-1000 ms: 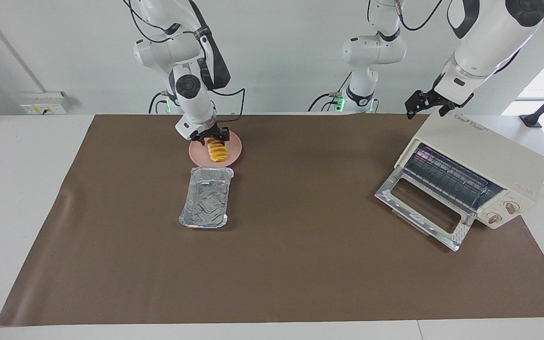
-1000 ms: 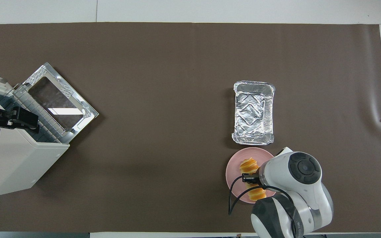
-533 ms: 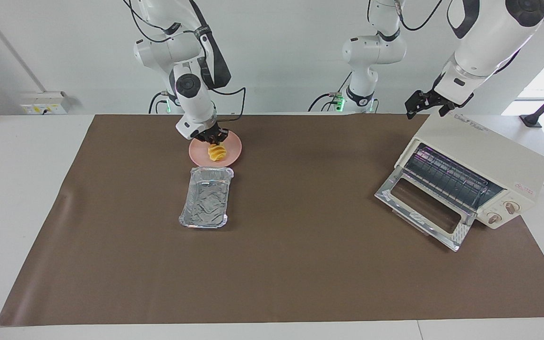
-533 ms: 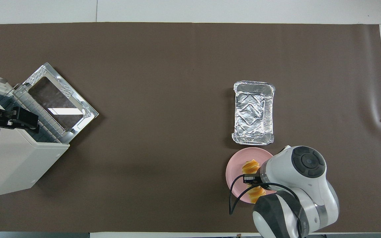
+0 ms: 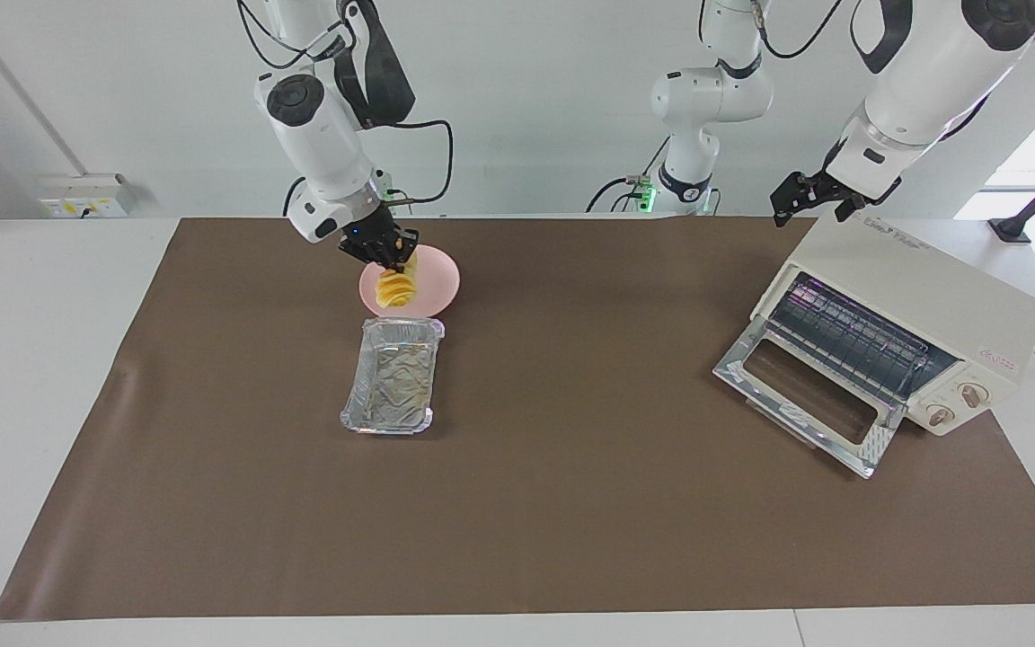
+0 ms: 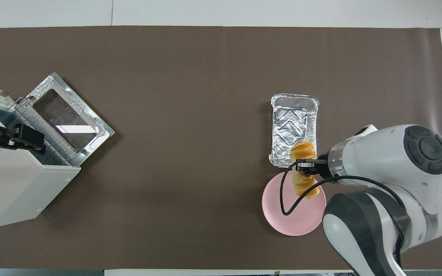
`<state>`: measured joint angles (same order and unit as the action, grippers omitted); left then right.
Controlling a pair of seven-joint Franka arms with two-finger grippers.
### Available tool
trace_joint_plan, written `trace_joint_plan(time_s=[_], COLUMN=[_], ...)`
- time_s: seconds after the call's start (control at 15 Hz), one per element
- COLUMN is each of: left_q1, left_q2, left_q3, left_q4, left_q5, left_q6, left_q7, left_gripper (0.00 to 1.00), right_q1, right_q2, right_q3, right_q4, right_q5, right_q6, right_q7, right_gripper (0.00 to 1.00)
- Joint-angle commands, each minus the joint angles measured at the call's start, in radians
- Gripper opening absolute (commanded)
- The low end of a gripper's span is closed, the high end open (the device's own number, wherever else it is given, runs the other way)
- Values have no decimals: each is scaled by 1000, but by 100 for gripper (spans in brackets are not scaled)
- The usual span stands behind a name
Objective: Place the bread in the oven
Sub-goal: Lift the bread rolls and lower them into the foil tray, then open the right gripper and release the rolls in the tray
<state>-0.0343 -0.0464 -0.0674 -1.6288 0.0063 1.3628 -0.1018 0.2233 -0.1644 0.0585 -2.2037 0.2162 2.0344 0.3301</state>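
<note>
The bread (image 5: pixel 392 289), a golden ridged loaf, hangs from my right gripper (image 5: pixel 386 261), which is shut on it. It is raised well above the round pink plate (image 5: pixel 439 280). In the overhead view the bread (image 6: pixel 302 150) overlaps the plate's rim (image 6: pixel 282 214) and the foil tray's nearer end, held by the right gripper (image 6: pixel 306 167). The cream-white oven (image 5: pixel 917 288) stands at the left arm's end of the table, its glass door (image 5: pixel 805 395) dropped open and the wire rack showing. My left gripper (image 5: pixel 791 202) waits over the oven's top (image 6: pixel 10 191).
A rectangular silver foil tray (image 5: pixel 392 377) lies beside the plate, farther from the robots; it also shows in the overhead view (image 6: pixel 292 126). A brown mat (image 5: pixel 571 503) covers the table. The left arm's base (image 5: pixel 688 180) stands at the table's robot end.
My right gripper has lifted the bread off the pink plate and swung it toward the foil tray. The left arm has not moved.
</note>
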Motion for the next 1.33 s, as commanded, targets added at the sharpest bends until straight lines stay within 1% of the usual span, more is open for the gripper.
trace_joint_plan(time_s=[0.0,0.13,0.2,0.33,0.4,0.53,0.67,0.8,0.93,1.27], left_q1=[7,7,7,7,7,7,7,7,7,7], left_q2=[-16,-16,-16,-16,-18,-16,-16,-16,-16,-16], left_q3=[-2,-2,-2,-2,-2,-2,-2,-2,-2,-2], left_q4=[-17,-17,-16,-17,-17,-16,-17,-17,-16,-17], left_q5=[-12,-12,-12,-12,-12,-12,-12,-12,-12,-12], left_q6=[16,16,16,16,16,16,16,16,16,16], left_q7=[-1,-1,-1,-1,-1,-1,-1,-1,-3,-1], left_gripper=[100,100,100,100,100,100,100,100,100,100], right_q1=[-22,-38,-41,-38,-38,-39,-39,-38,-29,-25], right_q2=[152,221,241,273,284,301,319,333,338,365], right_q3=[6,6,6,6,6,6,6,7,7,7], right_q4=[102,113,120,174,186,185,180,162,110,108], right_q5=[3,3,3,3,3,3,3,5,5,5], right_q6=[100,186,203,202,204,236,242,260,286,299], right_q7=[-19,-16,-10,21,24,24,27,29,26,21], right_gripper=[0,0,0,0,0,0,0,0,0,0])
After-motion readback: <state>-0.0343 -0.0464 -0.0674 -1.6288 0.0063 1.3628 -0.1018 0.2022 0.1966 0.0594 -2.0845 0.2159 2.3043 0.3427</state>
